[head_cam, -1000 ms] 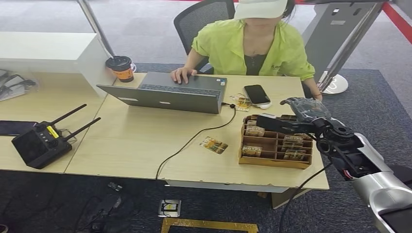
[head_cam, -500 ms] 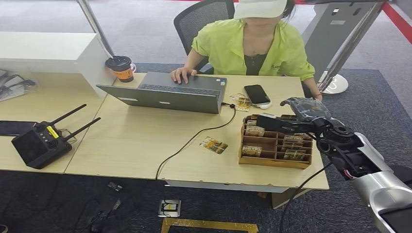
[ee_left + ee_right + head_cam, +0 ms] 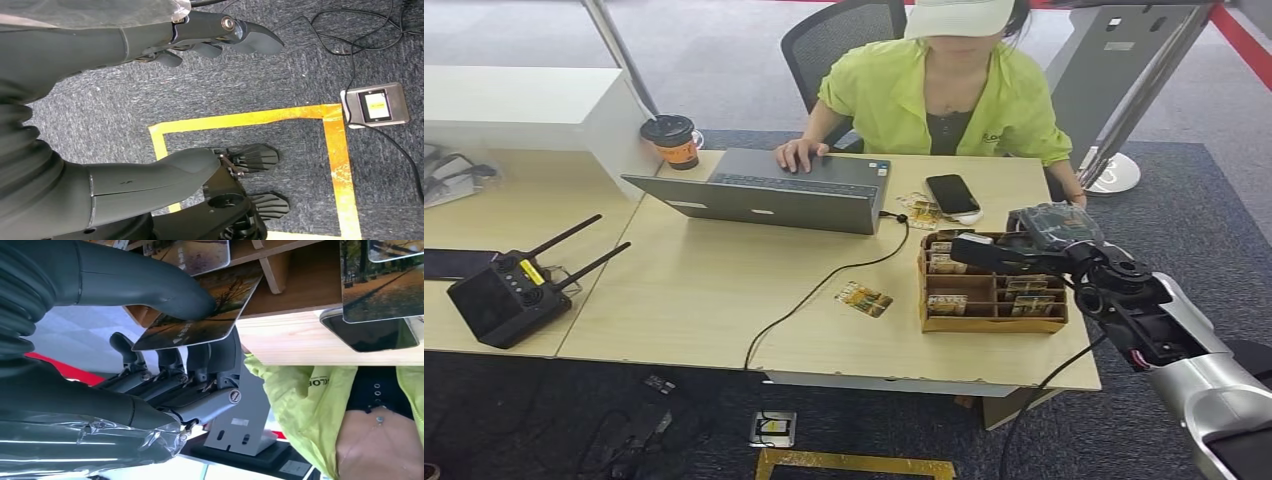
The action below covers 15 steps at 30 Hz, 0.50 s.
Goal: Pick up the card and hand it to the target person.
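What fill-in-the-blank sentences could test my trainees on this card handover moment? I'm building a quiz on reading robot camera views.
1. The right hand pinches a ____ between thumb and fingers.
2. The wooden organizer that holds more cards stands on the ____.
3. The person in the green jacket rests a hand on the ____.
4. The left hand hangs over yellow tape on the ____.

Missing words: card; table; laptop; floor

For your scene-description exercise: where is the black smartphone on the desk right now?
In the head view the smartphone lies at the desk's far edge, right of the laptop, just beyond the wooden card box, in front of the seated person.
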Tool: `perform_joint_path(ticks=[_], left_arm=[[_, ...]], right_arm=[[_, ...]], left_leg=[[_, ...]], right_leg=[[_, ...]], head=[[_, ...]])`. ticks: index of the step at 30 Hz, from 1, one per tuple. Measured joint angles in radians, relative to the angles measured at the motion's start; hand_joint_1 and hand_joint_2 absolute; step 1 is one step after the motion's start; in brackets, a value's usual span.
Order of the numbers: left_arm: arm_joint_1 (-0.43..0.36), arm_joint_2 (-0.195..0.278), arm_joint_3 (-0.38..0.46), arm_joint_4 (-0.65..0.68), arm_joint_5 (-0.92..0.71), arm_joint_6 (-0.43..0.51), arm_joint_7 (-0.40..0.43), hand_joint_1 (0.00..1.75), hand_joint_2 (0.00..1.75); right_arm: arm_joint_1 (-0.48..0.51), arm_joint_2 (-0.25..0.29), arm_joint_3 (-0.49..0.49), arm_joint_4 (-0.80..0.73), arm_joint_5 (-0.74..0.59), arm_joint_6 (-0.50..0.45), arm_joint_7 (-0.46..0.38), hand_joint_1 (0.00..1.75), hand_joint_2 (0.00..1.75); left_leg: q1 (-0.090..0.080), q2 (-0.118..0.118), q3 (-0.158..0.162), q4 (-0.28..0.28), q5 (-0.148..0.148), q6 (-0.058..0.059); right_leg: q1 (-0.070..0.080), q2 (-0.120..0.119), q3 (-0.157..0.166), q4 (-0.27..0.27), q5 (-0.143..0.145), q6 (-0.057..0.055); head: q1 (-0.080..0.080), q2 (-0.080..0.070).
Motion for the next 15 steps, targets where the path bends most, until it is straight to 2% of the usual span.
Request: perform_joint_path(ticks=[4, 13, 15], left_arm=[[0.000, 0.000, 0.000, 0.000, 0.000, 0.000, 0.000, 0.00, 1.75], [0.000, 0.001, 0.000, 0.000, -0.002, 0.000, 0.000, 0.00, 1.75], [0.000, 0.001, 0.000, 0.000, -0.003, 0.000, 0.000, 0.00, 1.75]], right_arm=[[0.002, 0.000, -0.001, -0.010, 0.000, 0.004, 0.002, 1.32, 1.75], [0.004, -0.002, -0.008, -0.027, 0.000, 0.014, 0.005, 1.73, 1.75], [0.007, -0.005, -0.010, -0.038, -0.002, 0.030, 0.006, 1.75, 1.75]], left_leg=[[0.000, 0.000, 0.000, 0.000, 0.000, 0.000], [0.000, 0.000, 0.000, 0.000, 0.000, 0.000], [0.000, 0.000, 0.000, 0.000, 0.000, 0.000]], right_leg=[[0.000, 0.000, 0.000, 0.000, 0.000, 0.000], [0.000, 0.000, 0.000, 0.000, 0.000, 0.000], [0.000, 0.000, 0.000, 0.000, 0.000, 0.000]], head=[[0.000, 0.000], [0.000, 0.000], [0.000, 0.000]])
